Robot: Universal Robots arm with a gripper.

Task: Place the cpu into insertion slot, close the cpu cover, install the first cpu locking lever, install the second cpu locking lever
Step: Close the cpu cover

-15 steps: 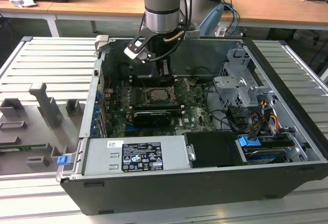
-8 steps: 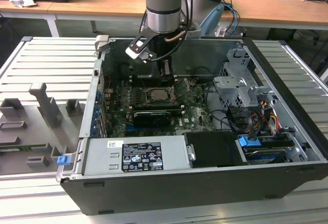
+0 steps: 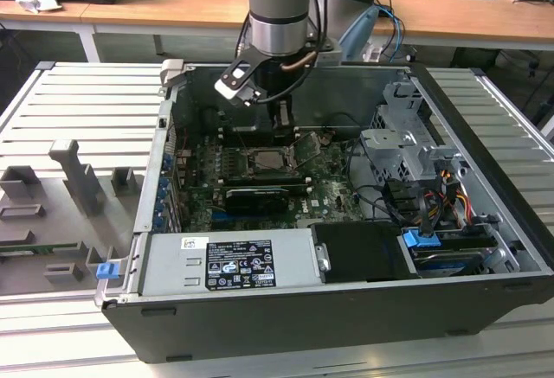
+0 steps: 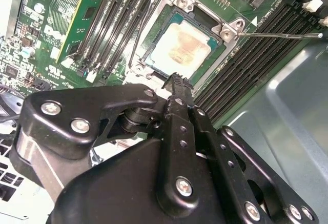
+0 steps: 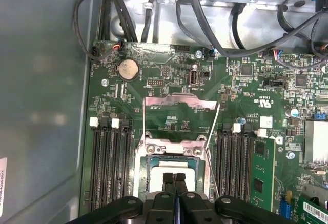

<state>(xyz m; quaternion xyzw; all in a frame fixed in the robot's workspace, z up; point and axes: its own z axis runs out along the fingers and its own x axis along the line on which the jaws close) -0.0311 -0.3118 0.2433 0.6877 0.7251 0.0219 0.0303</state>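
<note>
Gripper (image 5: 174, 176) first: open or closed?
— Closed. In both wrist views its two black fingers (image 4: 177, 88) are pressed together with no gap, and nothing is held between them.
— Where does it sit?
— Low inside the open computer case (image 3: 485, 188), with its tips just above the cpu (image 4: 182, 49). I cannot tell whether they touch the chip.
— And the cpu itself?
— It lies flat in the insertion slot (image 5: 173, 148), pale face up, inside the slot's metal rim.
— Is the cpu cover (image 5: 179, 102) down?
— No. The silver frame is swung open, away from the slot on the far side of it from the fingers. In the exterior view it tilts up beside the socket.
— The locking levers (image 5: 144, 121)?
— Two thin metal rods stand free, one along each side of the open cover, and neither is latched.
— Around that?
— Rows of black memory slots (image 5: 110, 157) flank the socket on the green board (image 5: 241, 96). A coin cell (image 5: 127, 69) sits beyond the cover. The case rests on a grey ribbed surface (image 3: 78, 101).
</note>
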